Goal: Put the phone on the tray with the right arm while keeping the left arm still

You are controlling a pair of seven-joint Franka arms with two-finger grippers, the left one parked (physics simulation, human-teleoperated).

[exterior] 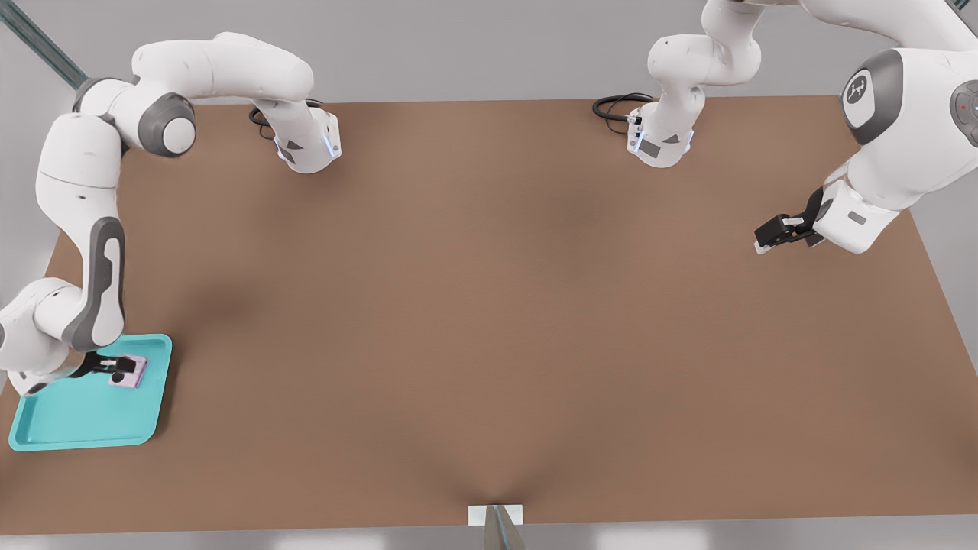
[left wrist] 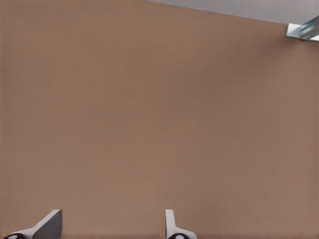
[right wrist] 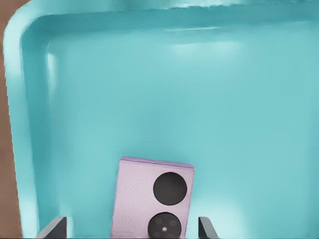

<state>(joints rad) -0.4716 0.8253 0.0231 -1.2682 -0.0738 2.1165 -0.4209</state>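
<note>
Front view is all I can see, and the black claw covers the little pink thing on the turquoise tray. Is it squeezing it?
Observer: No. In the right wrist view the gripper is open. Its fingers stand wider than the phone, with tray floor showing between one finger and the phone.
Operator: Is the phone lying flat?
Observer: It looks flat on the floor of the tray, well inside the rim, with two round black lenses facing up.

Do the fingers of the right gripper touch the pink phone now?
Apart. In the right wrist view the gripper stands open: turquoise tray floor shows between each fingertip and the phone edges.
</note>
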